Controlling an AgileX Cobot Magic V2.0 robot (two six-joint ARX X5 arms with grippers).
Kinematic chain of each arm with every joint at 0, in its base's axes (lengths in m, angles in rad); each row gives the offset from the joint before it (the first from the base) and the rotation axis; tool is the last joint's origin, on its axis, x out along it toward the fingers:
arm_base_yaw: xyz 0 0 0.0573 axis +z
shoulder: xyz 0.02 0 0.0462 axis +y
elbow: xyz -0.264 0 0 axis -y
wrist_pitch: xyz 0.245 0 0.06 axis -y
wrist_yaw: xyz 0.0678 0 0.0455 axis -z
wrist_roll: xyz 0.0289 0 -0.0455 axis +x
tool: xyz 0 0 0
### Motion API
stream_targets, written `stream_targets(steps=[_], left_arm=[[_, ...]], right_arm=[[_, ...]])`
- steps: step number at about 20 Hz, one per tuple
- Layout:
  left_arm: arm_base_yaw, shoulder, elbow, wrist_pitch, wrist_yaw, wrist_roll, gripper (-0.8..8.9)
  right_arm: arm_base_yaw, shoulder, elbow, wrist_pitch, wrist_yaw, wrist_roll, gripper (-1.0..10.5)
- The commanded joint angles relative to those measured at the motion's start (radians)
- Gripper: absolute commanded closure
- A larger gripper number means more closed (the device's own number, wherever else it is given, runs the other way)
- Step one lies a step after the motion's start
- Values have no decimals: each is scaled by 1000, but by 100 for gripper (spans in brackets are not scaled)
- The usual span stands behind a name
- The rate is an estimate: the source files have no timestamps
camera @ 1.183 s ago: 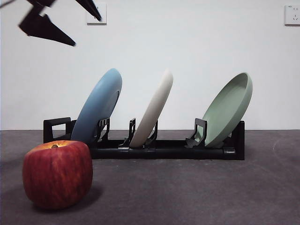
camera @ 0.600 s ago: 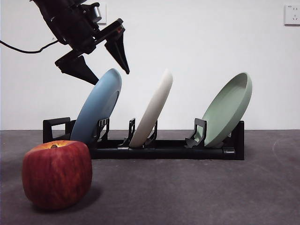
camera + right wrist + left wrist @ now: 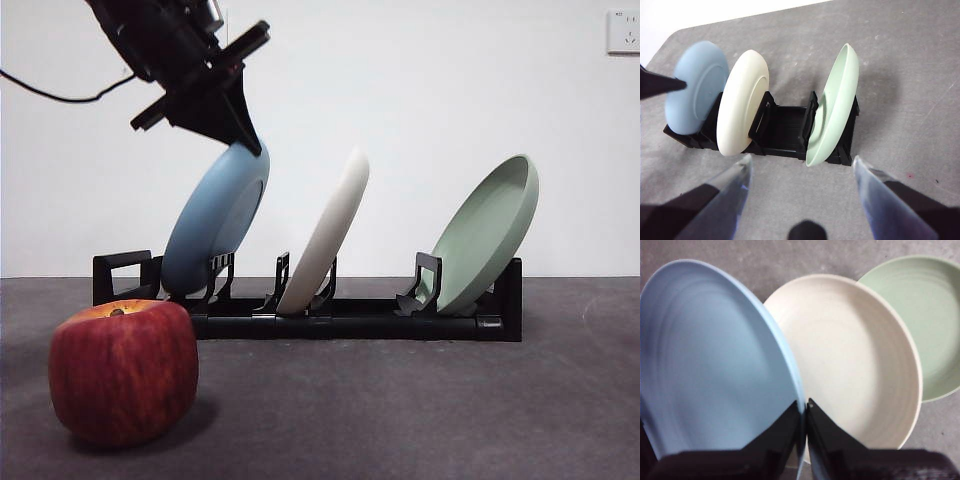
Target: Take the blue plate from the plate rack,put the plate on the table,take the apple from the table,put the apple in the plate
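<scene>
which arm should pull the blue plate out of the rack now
Left. The left gripper is shut on the blue plate at its top rim, while the right gripper hangs open, apart from the plate rack.

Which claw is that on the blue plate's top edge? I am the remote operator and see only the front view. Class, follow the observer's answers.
Observer: The left claw. Its wrist view shows both jaws pressed against the rim of the blue plate, one on each face.
Operator: Where is the other arm?
Observer: The right claw hangs open above the table, looking down on the plate rack.
Operator: Is the cream-white plate touching the blue one?
Observer: From the right wrist view the cream-white plate sits in its own slot beside it; I cannot tell whether the rims touch.
Operator: And the apple?
Observer: Neither wrist view shows it; only your front view has the apple.
</scene>
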Motion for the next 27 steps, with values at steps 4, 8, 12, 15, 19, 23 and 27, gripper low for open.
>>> stream_targets(steps=[4,8,12,15,19,23,27], left_arm=[[-4,-66,204,-171,-13,77,822],[-45,-175,329,-359,-16,206,822],[-104,-365,329,-528,-35,294,822],[-178,-475,328,-681,-53,348,822],[-327,-525,325,-787,-60,352,822],[-535,-525,267,-743,-211,276,822],[-724,-525,43,-577,-459,167,822]], right_arm=[[1,0,1,3,1,-5,599],[0,4,1,6,6,-5,599],[0,4,1,6,5,-5,599],[0,4,1,6,6,-5,599],[0,4,1,7,6,-5,599],[0,4,1,7,6,-5,599],[0,4,1,6,8,-5,599]])
